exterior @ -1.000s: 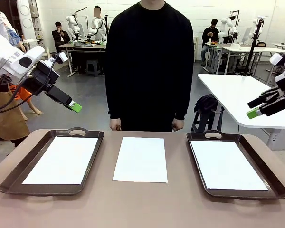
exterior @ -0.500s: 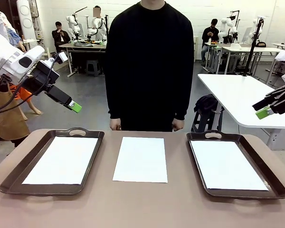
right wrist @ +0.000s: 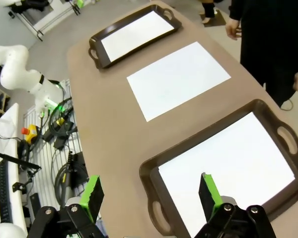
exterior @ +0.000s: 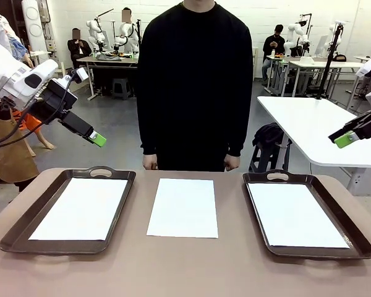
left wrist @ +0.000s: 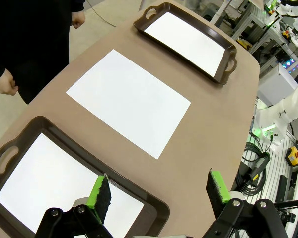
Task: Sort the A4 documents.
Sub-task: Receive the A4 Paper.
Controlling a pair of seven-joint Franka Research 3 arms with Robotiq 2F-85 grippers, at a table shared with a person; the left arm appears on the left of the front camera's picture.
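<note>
We see one A4 document (exterior: 183,208) flat on the table (exterior: 191,272) between two trays (exterior: 25,232), long axis toward the person (exterior: 195,86). Each tray holds another sheet (exterior: 81,208), aligned alike. Our left gripper (left wrist: 156,191) and right gripper (right wrist: 149,193) hover released, empty.

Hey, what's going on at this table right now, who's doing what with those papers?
Nobody is handling anything. One A4 sheet lies bare on the table between two brown trays, and each tray holds a sheet: the left tray and the right tray. The left gripper and right gripper hang open above the table, holding nothing. The person stands at the far edge with hands down at their sides.
</note>
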